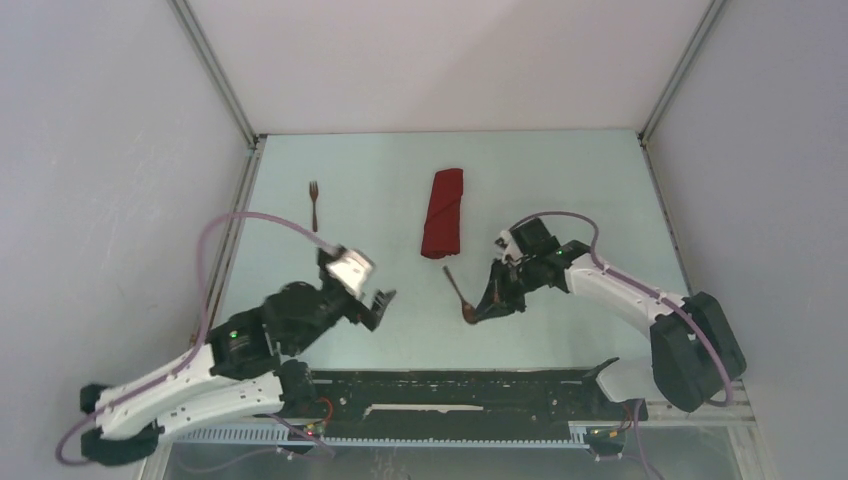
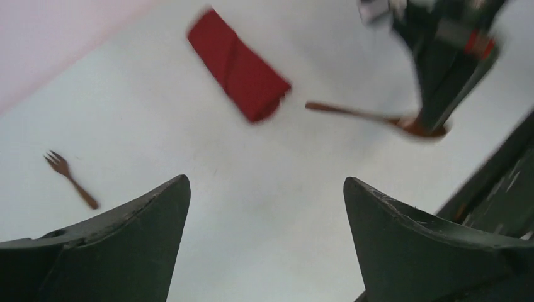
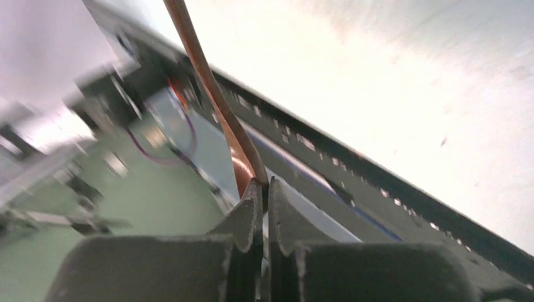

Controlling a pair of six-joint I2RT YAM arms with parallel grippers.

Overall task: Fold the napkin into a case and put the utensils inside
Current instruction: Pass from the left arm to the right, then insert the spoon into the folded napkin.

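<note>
From above, the napkin [image 1: 443, 213] lies folded into a narrow red strip on the table [image 1: 560, 180]; the fork [image 1: 314, 203] lies well apart on its left; the spoon [image 1: 457, 288] sits near the strip's near end, its bowl end pinched and partly hidden by the right gripper [image 1: 476, 312]; the left gripper [image 1: 381, 300] hangs spread, holding nothing; the white block [image 1: 350, 266] behind it is too small for me to read.

Left wrist: my fingers [image 2: 145, 245] stand wide apart; the picture is blurred.

Right wrist: both fingertips [image 3: 252, 201] are pressed onto the spoon's bowl end, its handle cut off at the top; everything else smears.
</note>
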